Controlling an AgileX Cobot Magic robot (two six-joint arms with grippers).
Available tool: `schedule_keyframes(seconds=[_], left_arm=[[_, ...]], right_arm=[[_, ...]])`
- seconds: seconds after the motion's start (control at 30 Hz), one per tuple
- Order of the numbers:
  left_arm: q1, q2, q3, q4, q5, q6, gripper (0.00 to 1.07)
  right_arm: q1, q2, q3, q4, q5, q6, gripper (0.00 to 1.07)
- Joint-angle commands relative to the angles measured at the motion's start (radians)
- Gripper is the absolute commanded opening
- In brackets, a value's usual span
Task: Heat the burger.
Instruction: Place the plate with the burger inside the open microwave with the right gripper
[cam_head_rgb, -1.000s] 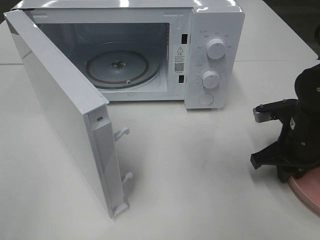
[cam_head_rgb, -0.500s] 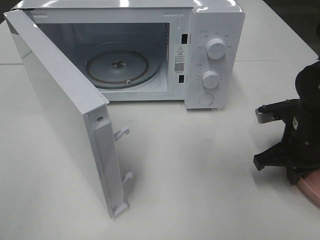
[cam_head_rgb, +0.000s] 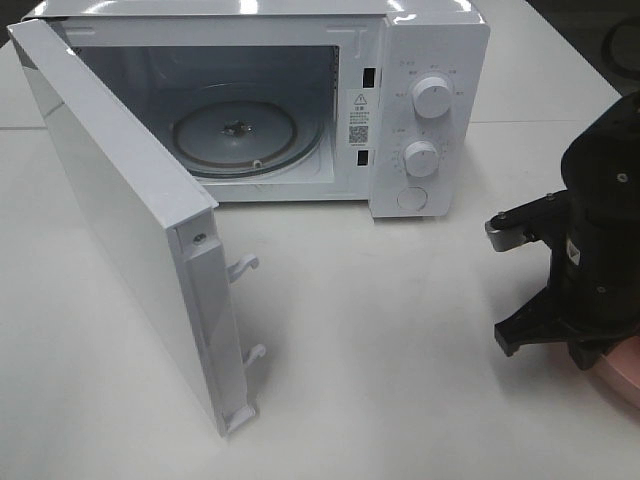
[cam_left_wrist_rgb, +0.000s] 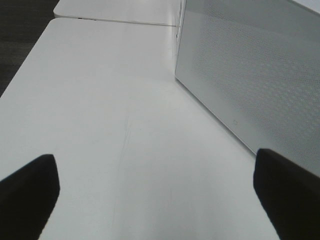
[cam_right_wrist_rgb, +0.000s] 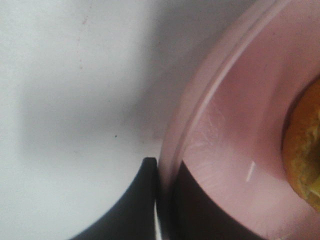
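R gripper (cam_right_wrist_rgb: 162, 172) is clamped tight on the rim of the pink dish (cam_right_wrist_rgb: 235, 130), w/ one finger (cam_right_wrist_rgb: 137, 205) outside the rim & one inside. The burger (cam_right_wrist_rgb: 306, 150) sits in the dish, near the fingers but not touching them. From up high, the R arm (cam_head_rgb: 600, 230) hides most of the dish. Only a pink bit peeks out at the right edge of the table (cam_head_rgb: 400, 340), well apart from the microwave (cam_head_rgb: 430, 60). L gripper (cam_left_wrist_rgb: 157, 192) has its fingers spread wide & holds nothing. It's over the table, next to a white dotted wall. Can't tell if that's the door or the side. The microwave door (cam_head_rgb: 120, 210) is swung out to the left & the glass plate (cam_head_rgb: 235, 135) shows inside
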Motion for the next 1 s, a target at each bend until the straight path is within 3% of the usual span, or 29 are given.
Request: schedule_keyframes(seconds=[0.03, 0.5, 1.0], left_arm=[[0.001, -0.022, 0.001, -0.007, -0.003, -0.001, 0.98], [0.001, -0.022, 0.001, -0.007, -0.003, -0.001, 0.98], [0.001, -0.022, 0.001, -0.007, -0.003, -0.001, 0.98]], right_arm=[[0.034, -0.03, 0.005, -0.052, 0.063, 0.019, 0.0], [0.145, -0.126, 0.007, -0.096, 0.161, 0.026, 0.0], [0.327, -0.232, 0.007, -0.126, 0.233, -0.012, 0.0]])
